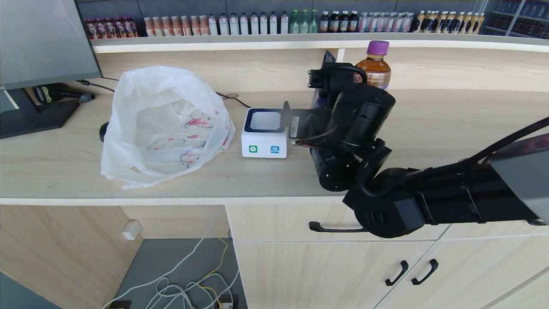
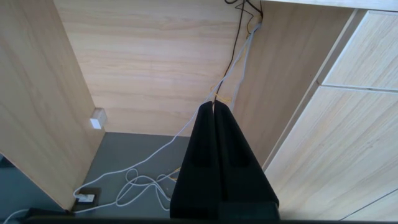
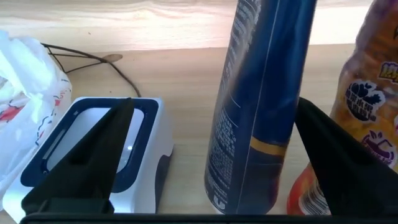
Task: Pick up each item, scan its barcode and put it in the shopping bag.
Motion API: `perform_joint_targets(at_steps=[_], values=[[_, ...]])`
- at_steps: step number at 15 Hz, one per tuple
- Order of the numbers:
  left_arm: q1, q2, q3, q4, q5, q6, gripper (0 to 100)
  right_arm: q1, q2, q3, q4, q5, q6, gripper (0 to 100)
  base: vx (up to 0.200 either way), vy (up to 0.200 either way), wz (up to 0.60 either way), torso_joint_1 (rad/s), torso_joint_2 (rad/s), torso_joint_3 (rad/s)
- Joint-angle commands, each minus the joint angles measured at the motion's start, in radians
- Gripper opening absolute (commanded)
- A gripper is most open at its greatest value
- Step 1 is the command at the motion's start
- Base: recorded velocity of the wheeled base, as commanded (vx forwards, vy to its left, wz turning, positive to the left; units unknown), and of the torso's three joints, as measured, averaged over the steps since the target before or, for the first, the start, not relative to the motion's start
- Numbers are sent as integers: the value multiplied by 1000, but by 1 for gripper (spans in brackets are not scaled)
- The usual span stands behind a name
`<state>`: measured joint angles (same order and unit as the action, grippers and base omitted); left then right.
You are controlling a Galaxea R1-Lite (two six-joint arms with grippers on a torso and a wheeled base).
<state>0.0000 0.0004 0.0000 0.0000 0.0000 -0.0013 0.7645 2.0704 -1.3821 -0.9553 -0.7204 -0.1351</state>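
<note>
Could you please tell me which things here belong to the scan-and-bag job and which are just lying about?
Job: shopping bag, barcode scanner, blue package inside the open right claw, purple-capped bottle beside it.
Lying about: monitor, shelf bottles, floor cables.

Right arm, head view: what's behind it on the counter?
A purple-capped brown bottle and the top corner of a dark blue package stand behind the right arm. The arm covers their lower parts and bases.
</note>
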Motion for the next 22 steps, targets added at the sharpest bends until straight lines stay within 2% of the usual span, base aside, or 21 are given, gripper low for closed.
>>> perform_joint_targets(at_steps=[1,6,16,17,22], values=[[0,0,0,0,0,0,0,-2,34,-2,-22,1,-20,100,0,0,0,0,0,0],[0,0,0,0,0,0,0,-11,65,-15,-89,-4,-92,100,0,0,0,0,0,0],[0,0,0,0,0,0,0,-11,106,-35,-128,-5,-83,100,0,0,0,0,0,0],[0,0,0,0,0,0,0,-11,106,-35,-128,-5,-81,0,0,0,0,0,0,0],[0,0,0,0,0,0,0,-11,109,-38,-128,-5,-41,0,0,0,0,0,0,0]])
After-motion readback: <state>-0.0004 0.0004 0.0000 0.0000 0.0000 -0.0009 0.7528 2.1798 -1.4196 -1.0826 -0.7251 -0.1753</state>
